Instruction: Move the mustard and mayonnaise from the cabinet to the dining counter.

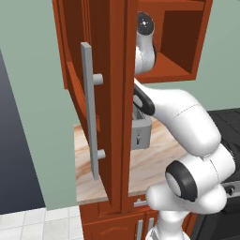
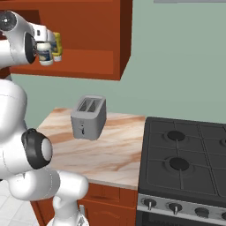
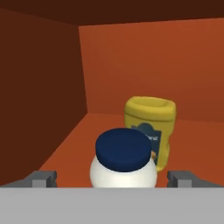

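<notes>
Shelf floor: the cabinet (image 3: pixel 131 57) has bare room left of the mayonnaise (image 3: pixel 123 162), lower left of the hand view, and right of the mustard (image 3: pixel 151 124).
Between fingers: the gripper (image 3: pixel 114 178) stands wide; the jar sits in the gap, with free space either side up to each of the fingers (image 3: pixel 43 178).
Behind the jar: the mustard stands just beside it, upper right, blocking a straight push deeper.
Walls: left side wall and back wall close the shelf.
Door: the open cabinet door (image 1: pixel 101 93) with its bar handle (image 1: pixel 90 110) stands left of the arm in the left base view.
Below: the toaster (image 2: pixel 89 117) occupies the surface (image 2: pixel 110 150) under the shelf; bare room lies around it.
</notes>
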Available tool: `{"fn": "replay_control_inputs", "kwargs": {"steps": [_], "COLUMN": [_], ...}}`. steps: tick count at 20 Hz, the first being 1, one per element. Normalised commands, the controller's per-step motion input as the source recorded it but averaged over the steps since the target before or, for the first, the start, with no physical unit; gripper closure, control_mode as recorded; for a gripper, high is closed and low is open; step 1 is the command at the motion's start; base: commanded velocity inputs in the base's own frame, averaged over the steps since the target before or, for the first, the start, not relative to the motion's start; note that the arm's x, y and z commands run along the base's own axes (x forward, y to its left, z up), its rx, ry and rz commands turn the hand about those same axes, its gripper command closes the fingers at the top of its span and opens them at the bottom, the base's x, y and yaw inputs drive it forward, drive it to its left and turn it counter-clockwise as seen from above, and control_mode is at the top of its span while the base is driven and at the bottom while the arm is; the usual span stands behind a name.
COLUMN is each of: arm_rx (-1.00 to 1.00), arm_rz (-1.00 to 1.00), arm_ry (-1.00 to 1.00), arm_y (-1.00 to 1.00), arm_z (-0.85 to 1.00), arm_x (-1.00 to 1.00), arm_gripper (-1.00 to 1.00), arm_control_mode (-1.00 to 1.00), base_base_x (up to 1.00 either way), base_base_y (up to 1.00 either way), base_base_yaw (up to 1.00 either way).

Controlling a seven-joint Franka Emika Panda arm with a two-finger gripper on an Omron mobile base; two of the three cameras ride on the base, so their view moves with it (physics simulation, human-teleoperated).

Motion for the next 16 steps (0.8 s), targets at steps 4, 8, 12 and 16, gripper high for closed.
{"fn": "replay_control_inputs", "kwargs": {"steps": [4,8,12,16], "arm_rx": [0.08,0.05,0.03,0.0], "arm_rz": [0.0,0.0,0.0,0.0], "arm_ry": [0.0,0.0,0.04,0.05], "arm_y": [0.0,0.0,0.0,0.02], "arm_z": [-0.07,-0.01,0.0,0.0], "arm_x": [0.21,0.18,0.19,0.13], "arm_gripper": [-1.0,-1.0,-1.0,-1.0], "arm_control_mode": [-1.0,-1.0,-1.0,-1.0], "base_base_x": [0.0,0.0,0.0,0.0], "base_base_y": [0.0,0.0,0.0,0.0], "base_base_yaw": [0.0,0.0,0.0,0.0]}}
